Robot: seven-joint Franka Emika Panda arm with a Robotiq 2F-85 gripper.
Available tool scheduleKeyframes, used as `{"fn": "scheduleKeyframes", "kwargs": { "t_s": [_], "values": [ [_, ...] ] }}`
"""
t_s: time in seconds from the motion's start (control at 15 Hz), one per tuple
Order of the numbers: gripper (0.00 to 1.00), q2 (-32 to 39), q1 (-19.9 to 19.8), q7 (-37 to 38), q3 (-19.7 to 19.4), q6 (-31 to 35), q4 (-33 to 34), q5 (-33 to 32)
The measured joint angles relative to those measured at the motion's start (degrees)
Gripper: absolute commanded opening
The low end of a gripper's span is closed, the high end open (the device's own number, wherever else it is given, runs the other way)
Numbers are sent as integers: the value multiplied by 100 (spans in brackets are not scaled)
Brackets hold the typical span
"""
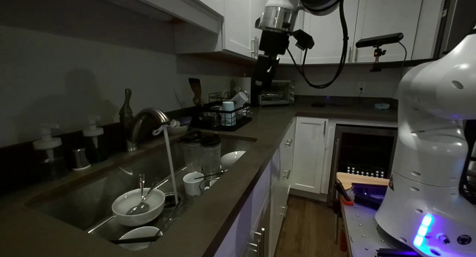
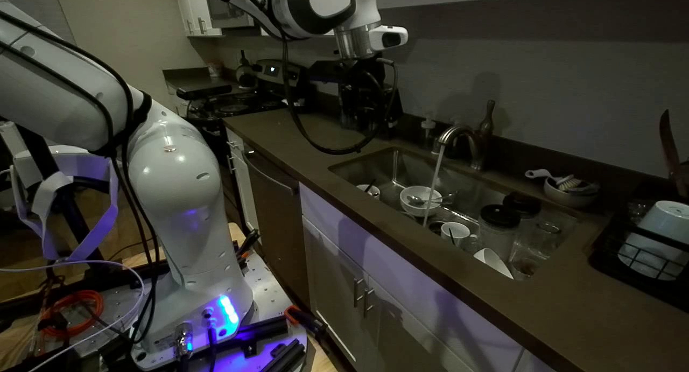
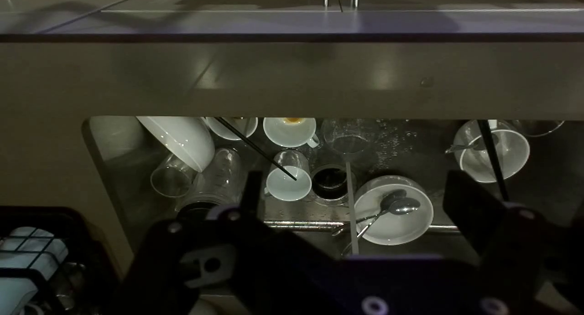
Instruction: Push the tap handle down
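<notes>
The tap handle (image 1: 126, 104) is a slim dark lever standing upright behind the dark arched tap (image 1: 150, 113). It also shows in an exterior view (image 2: 487, 120), pointing up above the tap body (image 2: 477, 155). A stream of water (image 1: 170, 164) runs from the spout into the sink. My gripper (image 1: 263, 78) hangs in the air above the counter level, apart from the tap and handle; it also shows in an exterior view (image 2: 368, 105). In the wrist view its fingers (image 3: 353, 189) are wide apart with nothing between them. The handle does not show in the wrist view.
The sink (image 1: 104, 192) holds a white bowl with spoons (image 1: 137, 214), mugs, and lidded jars (image 1: 211, 154). Soap bottles (image 1: 48, 147) stand beside the tap. A dish rack (image 1: 243, 119) stands beyond the sink. Wall cabinets (image 1: 202, 7) hang above.
</notes>
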Motion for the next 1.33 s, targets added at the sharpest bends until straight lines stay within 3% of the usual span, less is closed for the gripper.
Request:
{"fn": "scheduleKeyframes", "kwargs": {
  "t_s": [0.8,1.07,1.33],
  "values": [
    [100,13,2,0,0,51,0,1],
    [100,228,10,0,-3,852,1,8],
    [100,856,41,0,-55,2249,97,75]
  ]
}}
